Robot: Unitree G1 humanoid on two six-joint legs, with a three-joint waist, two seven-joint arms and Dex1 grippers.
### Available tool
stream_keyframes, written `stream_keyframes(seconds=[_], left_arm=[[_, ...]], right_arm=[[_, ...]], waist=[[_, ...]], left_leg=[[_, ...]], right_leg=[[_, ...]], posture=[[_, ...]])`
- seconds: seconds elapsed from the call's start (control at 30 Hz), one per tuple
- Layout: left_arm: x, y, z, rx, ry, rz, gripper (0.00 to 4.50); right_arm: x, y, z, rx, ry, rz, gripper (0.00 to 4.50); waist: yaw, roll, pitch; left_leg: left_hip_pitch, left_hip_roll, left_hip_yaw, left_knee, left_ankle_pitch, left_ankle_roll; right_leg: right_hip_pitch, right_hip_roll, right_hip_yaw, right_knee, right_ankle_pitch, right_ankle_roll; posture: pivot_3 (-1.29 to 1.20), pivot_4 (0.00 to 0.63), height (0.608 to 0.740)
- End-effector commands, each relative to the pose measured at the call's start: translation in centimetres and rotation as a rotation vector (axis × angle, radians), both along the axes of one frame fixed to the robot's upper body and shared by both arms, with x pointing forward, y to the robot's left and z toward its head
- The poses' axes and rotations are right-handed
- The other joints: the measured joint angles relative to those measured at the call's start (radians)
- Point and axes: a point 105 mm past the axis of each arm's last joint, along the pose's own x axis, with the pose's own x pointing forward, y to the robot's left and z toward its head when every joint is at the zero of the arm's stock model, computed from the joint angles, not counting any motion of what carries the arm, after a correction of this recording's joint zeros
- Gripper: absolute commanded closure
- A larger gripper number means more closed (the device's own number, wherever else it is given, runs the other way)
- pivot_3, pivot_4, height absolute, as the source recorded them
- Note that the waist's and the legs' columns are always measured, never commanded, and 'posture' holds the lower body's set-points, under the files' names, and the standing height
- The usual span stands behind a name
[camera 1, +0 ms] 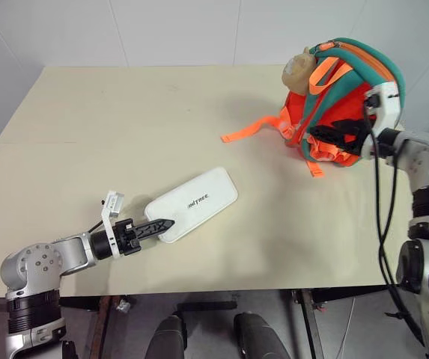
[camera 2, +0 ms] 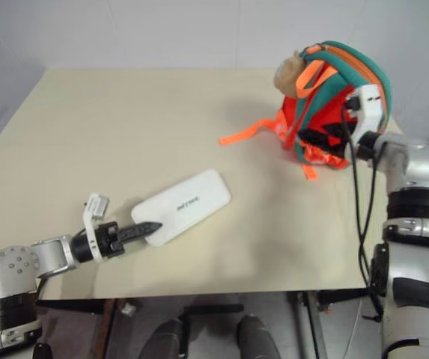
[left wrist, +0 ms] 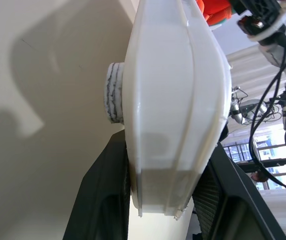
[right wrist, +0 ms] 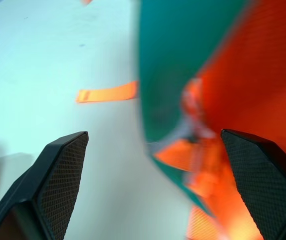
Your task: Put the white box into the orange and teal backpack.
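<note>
White box (camera 1: 193, 203): one, clamped in left pincer (camera 1: 156, 226); one backpack (camera 1: 343, 101).

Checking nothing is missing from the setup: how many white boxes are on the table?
1. The white box lies near the table's front edge, its near end clamped in the left end effector. Others could be hidden behind or inside the orange and teal backpack.

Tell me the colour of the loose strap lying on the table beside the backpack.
Orange; the strap shows best in the left eye view.
</note>
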Motion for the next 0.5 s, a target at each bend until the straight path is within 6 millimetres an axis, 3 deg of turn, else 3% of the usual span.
stream_keyframes(seconds=[0.03,0.33,0.43,0.5], left_arm=[[0.2,0.5,-0.3,0.047,0.013,0.021,3.21],[0.7,0.1,0.0,0.038,-0.003,0.017,3.21],[0.9,-0.1,0.1,0.035,-0.008,0.017,3.21],[1.0,-0.1,0.2,0.035,-0.013,0.021,3.21]], right_arm=[[0.9,0.3,2.6,0.030,-0.099,-0.028,0.00],[4.0,2.1,1.8,0.005,-0.190,-0.159,0.00],[4.3,2.8,1.4,0.024,-0.221,-0.154,0.58],[4.2,3.4,0.8,0.042,-0.218,-0.120,1.19]], waist=[[0.000,0.000,0.000],[-0.002,0.000,0.000],[-0.002,0.000,0.000],[-0.003,0.000,0.000]], left_leg=[[0.000,0.000,0.000,0.000,0.000,0.000],[0.000,0.000,0.000,0.000,0.000,0.000],[0.000,0.000,0.000,0.000,0.000,0.000],[0.000,0.000,0.000,0.000,0.000,0.000]], right_leg=[[0.000,0.000,0.000,0.000,0.000,0.000],[0.000,0.000,0.000,-0.001,0.000,0.000],[0.000,0.000,0.000,-0.001,0.000,0.000],[0.000,0.000,0.000,0.000,0.000,0.000]], posture=[[0.00,0.150,0.740],[0.00,0.150,0.740],[0.00,0.150,0.740],[0.00,0.150,0.740]])
